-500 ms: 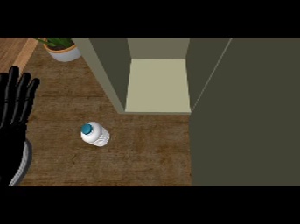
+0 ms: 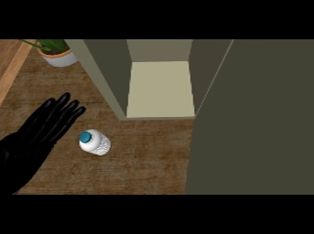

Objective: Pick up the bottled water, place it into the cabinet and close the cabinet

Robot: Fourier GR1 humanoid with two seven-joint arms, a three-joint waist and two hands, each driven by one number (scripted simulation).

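Observation:
A small bottled water [image 2: 94,142], clear white with a teal cap, stands upright on the brown counter in front of the cabinet. My left hand [image 2: 34,140] is open with fingers straight, just left of the bottle, fingertips close to it but apart. The cabinet [image 2: 159,87] is open, showing a pale bare shelf inside. Its olive door [image 2: 261,119] swings out and fills the right side of the view. My right hand does not show.
A potted plant [image 2: 56,52] in a white pot stands at the back left, beside the cabinet's left wall. A lighter wooden strip [image 2: 0,77] runs along the left edge of the counter.
My left hand has moved right and tilted toward the bottle, closing most of the gap. The bottle stays where it was, but the cabinet door has swung a little toward closing.

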